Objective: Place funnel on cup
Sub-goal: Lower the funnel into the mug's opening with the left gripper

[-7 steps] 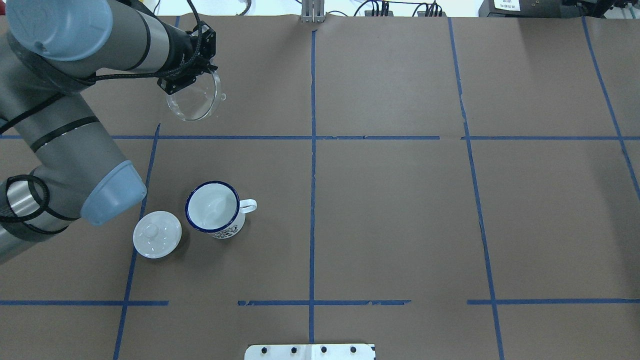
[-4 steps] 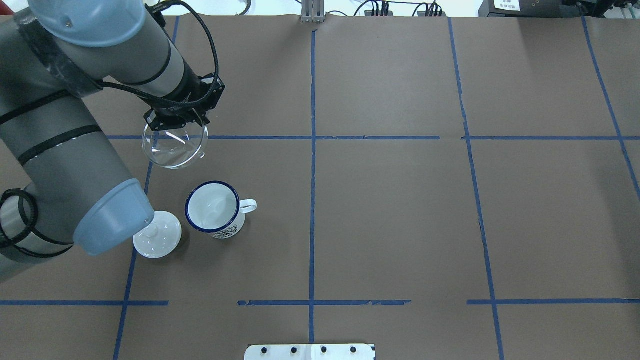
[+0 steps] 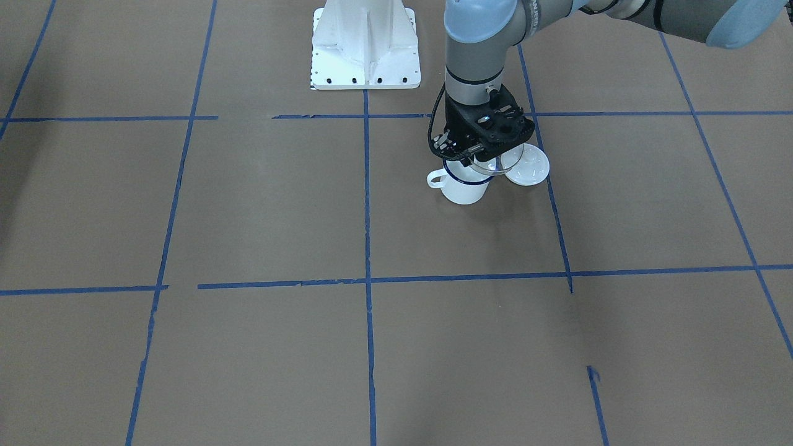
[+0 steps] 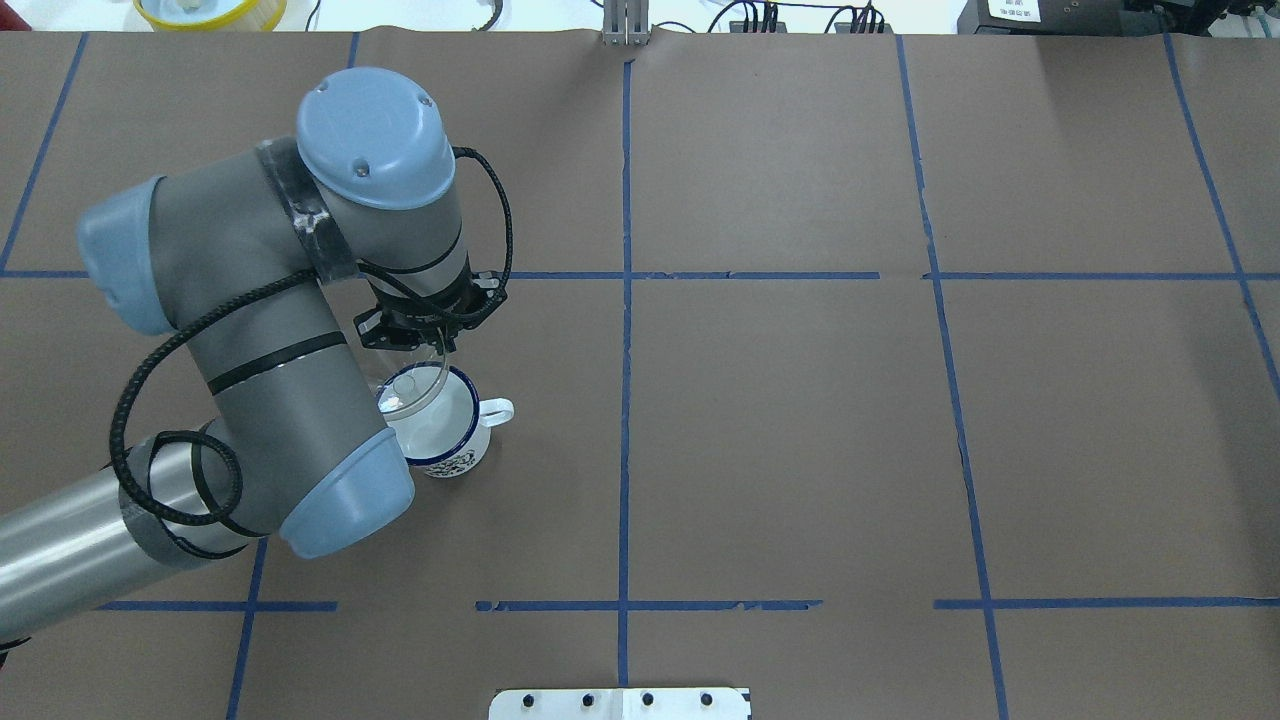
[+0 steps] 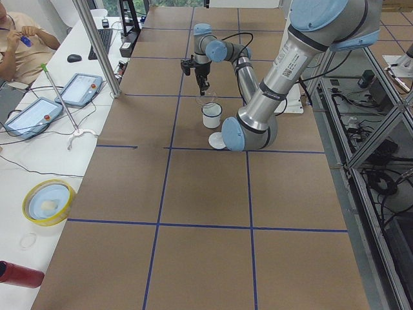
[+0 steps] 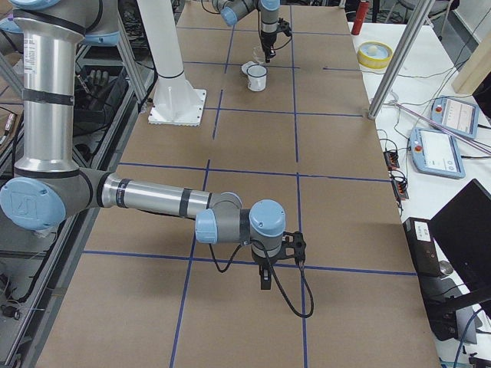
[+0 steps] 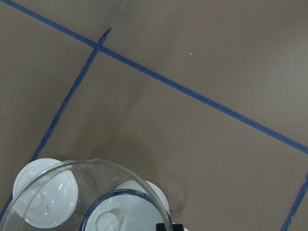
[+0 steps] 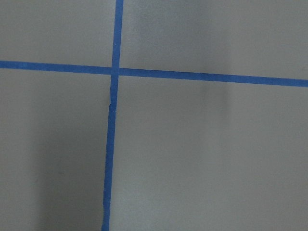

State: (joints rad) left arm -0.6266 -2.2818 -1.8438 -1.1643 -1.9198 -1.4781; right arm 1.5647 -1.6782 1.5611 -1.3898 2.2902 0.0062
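The white enamel cup (image 4: pixel 455 435) with a dark blue rim stands upright on the brown table, handle to the right. My left gripper (image 4: pixel 432 350) is shut on the rim of the clear funnel (image 4: pixel 410 390) and holds it just above the cup, over the far-left part of its mouth. In the front view the gripper (image 3: pixel 478 153) and funnel (image 3: pixel 489 165) hang right over the cup (image 3: pixel 464 189). The left wrist view shows the funnel rim (image 7: pixel 96 166) with the cup (image 7: pixel 144 190) below. My right gripper (image 6: pixel 265 280) shows only in the right side view; I cannot tell its state.
A round white knobbed lid (image 3: pixel 530 167) lies right beside the cup, hidden under my left elbow in the overhead view. A yellow bowl (image 4: pixel 210 10) sits at the far left edge. The white arm base (image 3: pixel 365 43) stands at the robot's side.
My left arm has carried the funnel from just beyond the cup toward the robot to just above the cup. Its elbow now covers the lid in the overhead view.
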